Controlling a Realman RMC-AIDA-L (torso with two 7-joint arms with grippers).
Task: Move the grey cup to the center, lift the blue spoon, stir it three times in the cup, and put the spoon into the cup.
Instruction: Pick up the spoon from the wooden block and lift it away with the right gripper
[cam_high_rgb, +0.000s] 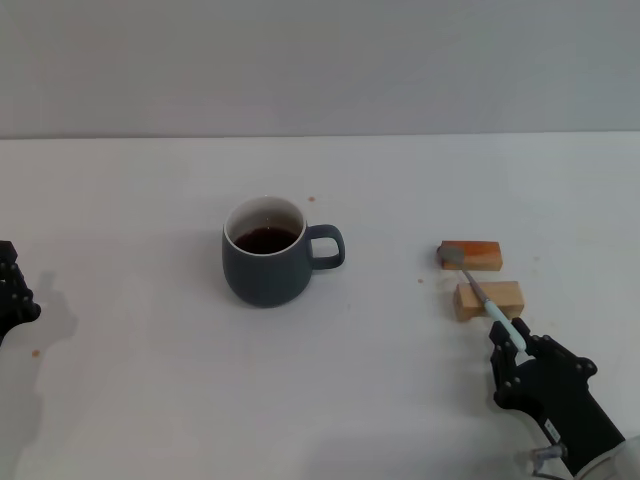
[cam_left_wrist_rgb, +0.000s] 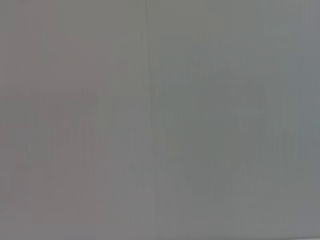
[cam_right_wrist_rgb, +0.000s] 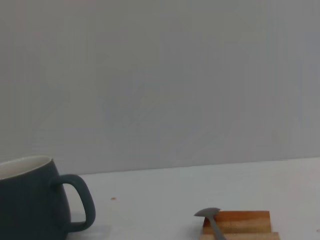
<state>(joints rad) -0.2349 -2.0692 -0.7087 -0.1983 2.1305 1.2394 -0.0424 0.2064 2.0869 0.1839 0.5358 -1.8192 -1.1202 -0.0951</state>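
Observation:
The grey cup stands upright near the table's middle, with dark liquid inside and its handle pointing right; the right wrist view shows it too. The blue spoon lies across two wooden blocks at the right, with its metal bowl on the far block and its pale handle pointing toward me. My right gripper is at the handle's near end, open, with a finger on either side of the handle tip. My left gripper sits at the table's left edge, far from the cup.
Two small tan wooden blocks hold the spoon off the table; the far one shows in the right wrist view. The white tabletop spreads out around the cup. A grey wall runs behind. The left wrist view shows only plain grey.

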